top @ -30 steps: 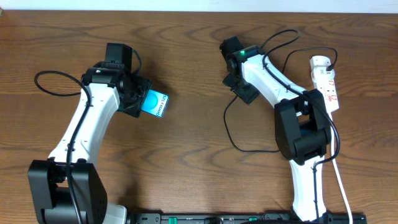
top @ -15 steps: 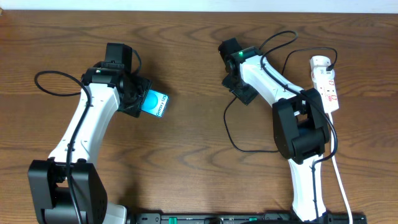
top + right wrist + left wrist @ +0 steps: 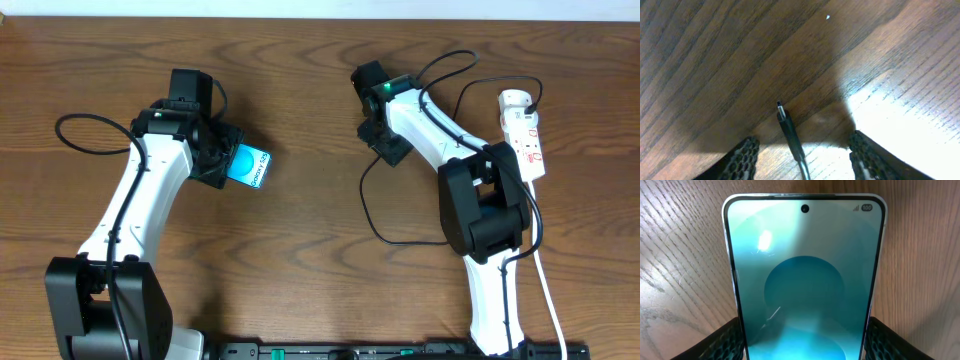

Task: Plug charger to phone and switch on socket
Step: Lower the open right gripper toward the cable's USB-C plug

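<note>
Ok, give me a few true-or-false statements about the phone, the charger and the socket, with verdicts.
1. The left gripper is clamped on the phone. True.
2. The charger has its tip plugged into the phone. False: the tip lies on the table, between the fingers of the right gripper, which stand apart from it.
3. The socket lies on the right side of the table, away from the phone. True.
4. The phone's screen is dark. False: it is lit cyan-teal.
5. The right gripper is shut on the socket. False: it is open, over the charger's tip.
</note>
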